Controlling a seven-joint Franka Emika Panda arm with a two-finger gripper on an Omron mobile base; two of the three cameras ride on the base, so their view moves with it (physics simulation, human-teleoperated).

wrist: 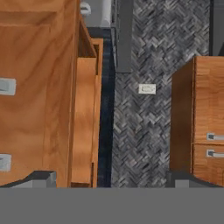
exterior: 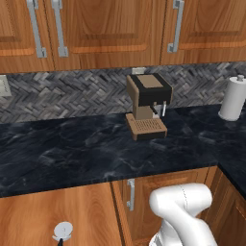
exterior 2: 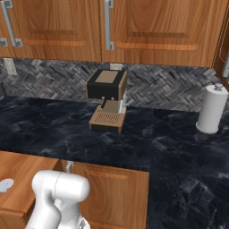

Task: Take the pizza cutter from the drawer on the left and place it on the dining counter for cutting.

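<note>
The drawer (exterior: 57,211) stands pulled out under the counter edge at the lower left, its wooden inside showing. The pizza cutter (exterior: 62,230) lies in it, its round silver blade up; the blade also peeks in at the left edge of the right base view as the pizza cutter (exterior 2: 5,184). The glossy black, white-veined dining counter (exterior: 86,149) runs along the wall above the drawer. In the hand view my gripper (wrist: 113,179) is open, its dark fingertips (wrist: 41,178) far apart with nothing between them, and the open drawer (wrist: 85,122) appears edge-on and rolled sideways.
A brown and black coffee machine (exterior: 148,106) stands mid-counter against the herringbone backsplash. A paper towel roll (exterior: 233,98) stands at the right. Wall cabinets with vertical handles hang above. A lower cabinet door (exterior: 158,202) sits right of the drawer, behind my white arm (exterior: 182,211).
</note>
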